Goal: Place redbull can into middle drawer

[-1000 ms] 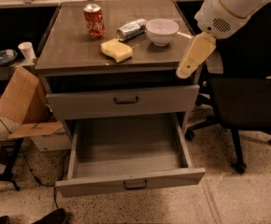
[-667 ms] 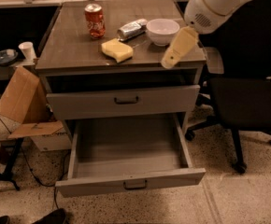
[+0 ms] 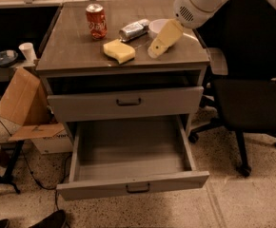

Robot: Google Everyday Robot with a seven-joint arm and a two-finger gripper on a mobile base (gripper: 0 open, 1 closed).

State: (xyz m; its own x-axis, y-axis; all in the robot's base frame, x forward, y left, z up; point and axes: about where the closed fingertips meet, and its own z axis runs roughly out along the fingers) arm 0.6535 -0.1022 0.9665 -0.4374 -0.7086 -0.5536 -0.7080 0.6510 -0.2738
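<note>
The gripper (image 3: 162,39) hovers at the redbull can (image 3: 133,30)'s four o'clock (can lying sideways on the countertop (image 3: 71,46)); grip state, can't tell. The middle drawer (image 3: 104,189) gapes at six o'clock. A glancing approach could roll the can away.

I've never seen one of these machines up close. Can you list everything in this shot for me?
redbull can: one, silvery, lying on its side on the cabinet top
soda can: one, red-orange, upright, back left of the top
sponge: one, yellow, front middle of the top
bowl: one, white, partly hidden behind the gripper
cabinet top: one, grey-brown
upper drawer: one, grey, under the top
middle drawer: one, grey, pulled open below
office chair: one, black, right of the cabinet
cardboard box: one, brown, left of the cabinet
paper cup: one, white, far left
gripper: one, pale yellow, over the top's right side, near the redbull can
arm: one, white, upper right
</note>
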